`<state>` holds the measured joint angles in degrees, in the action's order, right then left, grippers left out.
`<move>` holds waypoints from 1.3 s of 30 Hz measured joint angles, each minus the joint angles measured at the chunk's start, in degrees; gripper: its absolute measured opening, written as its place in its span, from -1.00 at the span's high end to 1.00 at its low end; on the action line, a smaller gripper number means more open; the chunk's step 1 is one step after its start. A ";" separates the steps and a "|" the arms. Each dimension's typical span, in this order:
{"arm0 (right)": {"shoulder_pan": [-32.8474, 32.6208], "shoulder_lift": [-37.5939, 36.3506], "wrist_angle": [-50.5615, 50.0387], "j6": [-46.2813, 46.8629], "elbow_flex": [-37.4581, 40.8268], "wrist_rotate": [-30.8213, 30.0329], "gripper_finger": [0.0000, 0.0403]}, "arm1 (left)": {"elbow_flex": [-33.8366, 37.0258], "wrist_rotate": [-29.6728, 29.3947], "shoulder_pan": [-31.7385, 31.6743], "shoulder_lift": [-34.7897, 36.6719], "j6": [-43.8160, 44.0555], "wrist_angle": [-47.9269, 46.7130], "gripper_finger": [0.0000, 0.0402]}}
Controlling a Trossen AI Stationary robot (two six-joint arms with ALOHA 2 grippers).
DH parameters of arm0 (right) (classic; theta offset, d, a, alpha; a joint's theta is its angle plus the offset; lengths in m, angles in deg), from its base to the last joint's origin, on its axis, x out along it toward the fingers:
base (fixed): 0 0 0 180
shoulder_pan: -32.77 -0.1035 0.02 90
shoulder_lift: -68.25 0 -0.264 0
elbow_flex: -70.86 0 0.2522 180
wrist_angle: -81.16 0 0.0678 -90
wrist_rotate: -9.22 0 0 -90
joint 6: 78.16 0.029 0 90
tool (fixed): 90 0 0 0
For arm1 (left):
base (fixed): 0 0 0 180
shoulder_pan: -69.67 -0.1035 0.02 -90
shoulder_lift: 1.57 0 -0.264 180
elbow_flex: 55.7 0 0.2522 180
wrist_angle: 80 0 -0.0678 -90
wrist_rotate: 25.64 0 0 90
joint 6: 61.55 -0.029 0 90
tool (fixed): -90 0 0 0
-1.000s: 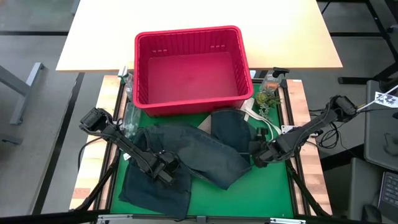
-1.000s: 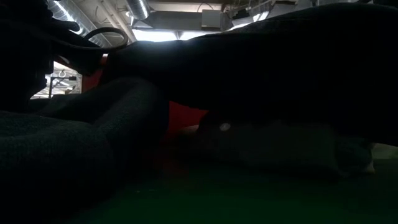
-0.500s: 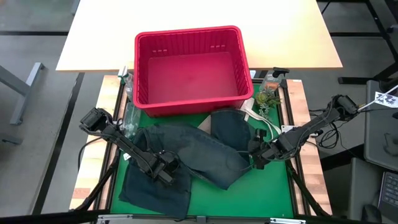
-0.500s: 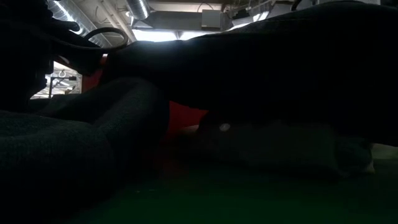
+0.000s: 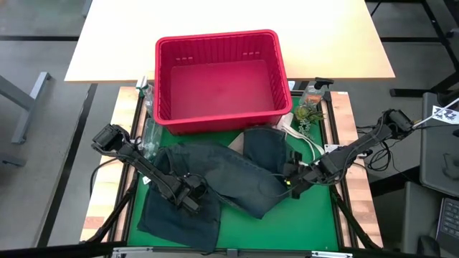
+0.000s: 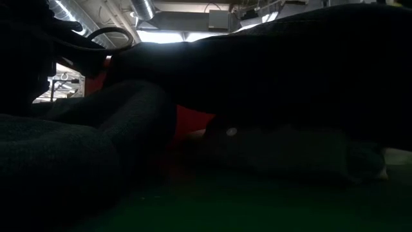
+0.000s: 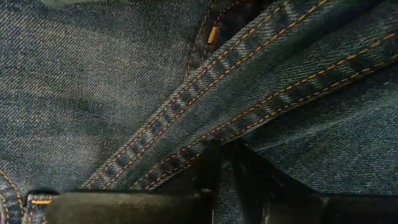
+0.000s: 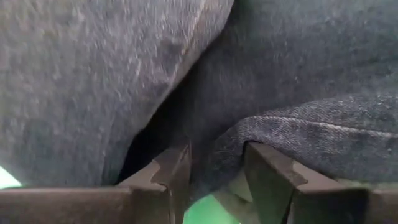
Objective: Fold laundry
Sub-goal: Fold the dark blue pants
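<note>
Two grippers sit on the jeans (image 5: pixel 215 179). Left gripper (image 5: pixel 192 201) is clamped on a denim seam near the waistband; right gripper (image 5: pixel 290 183) has a fold betw. its parted fingers. Jeans lie on the green mat (image 5: pixel 301 215), long axis left-right, before the basket (image 5: pixel 219 79).

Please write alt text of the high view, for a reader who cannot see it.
Dark blue denim jeans lie crumpled on a green table mat below an empty red slatted plastic basket. The left gripper pinches the denim near the front, and the right gripper is open at the jeans' right edge.
</note>
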<state>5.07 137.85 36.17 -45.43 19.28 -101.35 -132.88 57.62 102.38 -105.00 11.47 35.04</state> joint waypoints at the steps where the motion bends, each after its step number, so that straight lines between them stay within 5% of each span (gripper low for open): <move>1: 0.00 0.00 0.45 -0.02 0.00 -0.63 0.28 | 0.00 0.00 0.00 0.00 0.01 0.00 0.84; 15: 0.07 0.02 0.94 6.07 0.00 -10.18 0.28 | 0.00 -1.22 0.02 0.00 0.01 0.10 0.84; 30: 5.71 0.02 6.49 13.31 4.09 -6.59 0.29 | 0.00 -1.44 0.02 0.00 -0.05 0.46 0.84; 34: 5.70 0.02 7.47 12.99 4.09 -7.49 0.44 | 0.00 -1.43 0.02 0.00 -0.05 0.47 0.84; 39: 5.69 0.02 7.61 11.75 4.09 -8.32 0.87 | 0.02 -1.42 0.07 0.00 -0.05 0.46 0.84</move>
<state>10.76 137.87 43.78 -33.68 23.36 -109.67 -132.86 56.20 102.45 -105.00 11.42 35.50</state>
